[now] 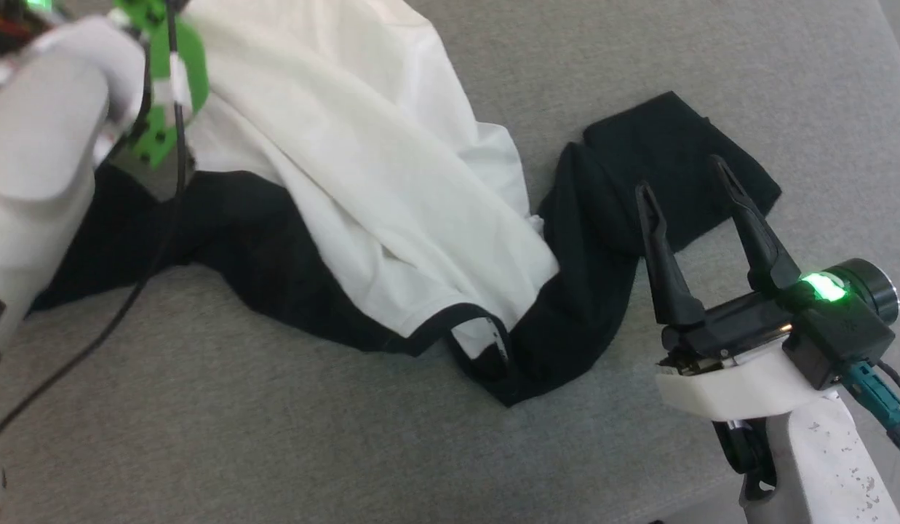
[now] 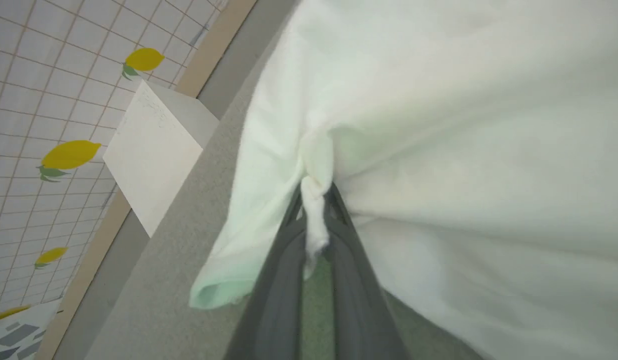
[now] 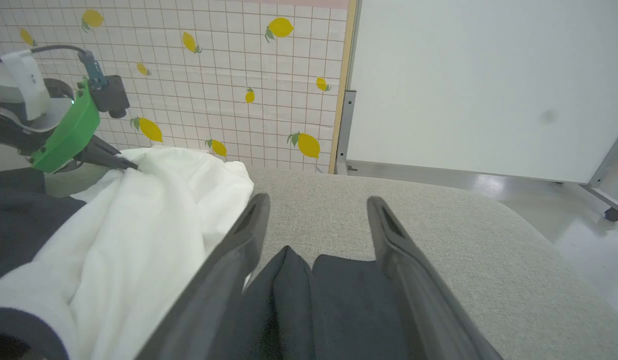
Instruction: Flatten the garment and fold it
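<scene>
On the grey fabric surface (image 1: 224,437): the garment (image 1: 362,182) lies crumpled, reaching from the upper left of the head view down toward the right, bunched rather than flat
Tiled wall (image 3: 214,75): pale squares printed with yellow lemons, standing behind the surface's far edge
White body (image 3: 139,225): heaped in long folds across the middle of the garment, with one part raised off the surface at the upper left
Black sleeve (image 1: 682,167): spread fairly flat on the surface at the right, under the right gripper's fingers
White box (image 2: 154,165): at the surface's edge, against the tiles, apart from the garment
Right gripper (image 1: 679,173): jaws wide apart and holding nothing, poised over the black sleeve; the tips do not touch the cloth
Left gripper (image 2: 316,192): clenched on a pinch of the white body, the cloth squeezed between both fingers and its folds drawn in toward them
Neckline (image 1: 479,335): black-trimmed, lying open at the garment's near edge
</scene>
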`<state>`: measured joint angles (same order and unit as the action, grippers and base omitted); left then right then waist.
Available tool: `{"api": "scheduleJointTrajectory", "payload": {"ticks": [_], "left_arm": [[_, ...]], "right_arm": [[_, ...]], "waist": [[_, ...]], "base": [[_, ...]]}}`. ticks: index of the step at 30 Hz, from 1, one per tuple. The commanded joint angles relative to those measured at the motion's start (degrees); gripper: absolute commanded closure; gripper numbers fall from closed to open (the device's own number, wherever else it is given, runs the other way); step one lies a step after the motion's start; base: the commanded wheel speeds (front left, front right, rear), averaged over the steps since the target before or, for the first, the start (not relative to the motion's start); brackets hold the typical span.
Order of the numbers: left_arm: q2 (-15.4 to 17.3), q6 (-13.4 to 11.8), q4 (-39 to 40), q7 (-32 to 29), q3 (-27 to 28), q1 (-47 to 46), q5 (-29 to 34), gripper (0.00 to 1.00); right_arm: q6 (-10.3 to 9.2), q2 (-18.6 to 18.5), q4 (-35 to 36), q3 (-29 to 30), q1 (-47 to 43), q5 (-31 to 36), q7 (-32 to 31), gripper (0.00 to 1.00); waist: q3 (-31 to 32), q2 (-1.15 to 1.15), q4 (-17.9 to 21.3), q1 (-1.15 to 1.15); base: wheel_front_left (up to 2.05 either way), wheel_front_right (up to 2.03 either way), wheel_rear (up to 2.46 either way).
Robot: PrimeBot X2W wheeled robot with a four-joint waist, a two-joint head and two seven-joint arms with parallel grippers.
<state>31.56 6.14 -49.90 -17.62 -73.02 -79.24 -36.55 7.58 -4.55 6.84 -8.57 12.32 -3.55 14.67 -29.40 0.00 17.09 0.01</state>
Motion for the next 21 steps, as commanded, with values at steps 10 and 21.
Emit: {"api": "scheduleJointTrajectory", "payload": {"ticks": [10,21], "left_arm": [[-2.37,1.28,-6.97,4.49,0.30,3.69,-4.49,0.00],[-4.89,1.34,3.19,6.89,-0.18,1.20,-4.71,0.00]], "right_arm": [[-0.09,-0.18,0.40,1.75,-0.54,1.52,0.32,0.00],[-0.09,-2.72,-1.42,3.22,-5.91,1.29,0.32,0.00]], "waist": [[2.81,0.00,-1.76,-0.01],[14.46,0.00,-10.77,-0.01]], "base": [[0.00,0.00,0.00],[0.00,0.00,0.00]]}}
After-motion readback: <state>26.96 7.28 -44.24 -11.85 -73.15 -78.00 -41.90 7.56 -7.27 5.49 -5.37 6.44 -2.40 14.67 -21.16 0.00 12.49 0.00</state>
